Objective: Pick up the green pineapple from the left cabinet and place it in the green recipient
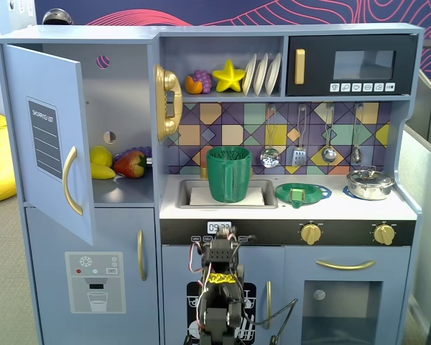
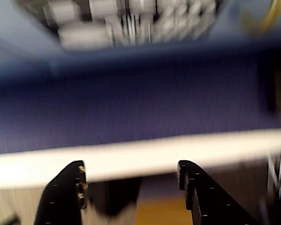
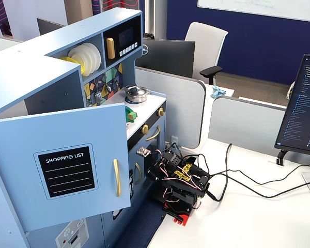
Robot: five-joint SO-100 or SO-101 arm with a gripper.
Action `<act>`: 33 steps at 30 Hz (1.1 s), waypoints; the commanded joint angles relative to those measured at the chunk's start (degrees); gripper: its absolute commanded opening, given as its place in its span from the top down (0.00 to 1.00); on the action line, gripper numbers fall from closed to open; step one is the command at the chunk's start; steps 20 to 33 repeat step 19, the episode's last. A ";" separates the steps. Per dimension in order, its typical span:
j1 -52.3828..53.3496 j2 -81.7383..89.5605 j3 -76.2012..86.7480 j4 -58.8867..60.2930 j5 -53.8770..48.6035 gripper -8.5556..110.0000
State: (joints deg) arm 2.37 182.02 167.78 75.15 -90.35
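Observation:
The left cabinet (image 1: pixel 122 108) stands open, its shopping-list door (image 1: pixel 50 144) swung out; the door also shows in the other fixed view (image 3: pixel 67 170). Inside I see a yellow lemon (image 1: pixel 100 155) and a red strawberry (image 1: pixel 131 164). The green pineapple is not visible in any view. The green recipient (image 1: pixel 228 174), a tall ribbed cup, stands upright in the sink. My arm (image 1: pixel 219 284) is folded low in front of the kitchen, far below the cabinet. In the blurred wrist view my gripper (image 2: pixel 131 166) is open and empty, facing a blue panel.
A flat green dish (image 1: pixel 302 192) and a metal pot (image 1: pixel 370 184) sit on the counter right of the sink. Utensils hang on the back wall. The open door juts out at the left. Cables (image 3: pixel 232 181) trail across the white desk beside the arm (image 3: pixel 181 181).

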 commanded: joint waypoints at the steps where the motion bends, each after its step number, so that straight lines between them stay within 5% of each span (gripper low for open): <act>1: 0.09 0.00 2.81 2.72 2.46 0.78; 13: -1.67 0.09 3.87 12.74 2.72 0.77; 33: -2.46 0.09 3.87 12.66 3.87 0.77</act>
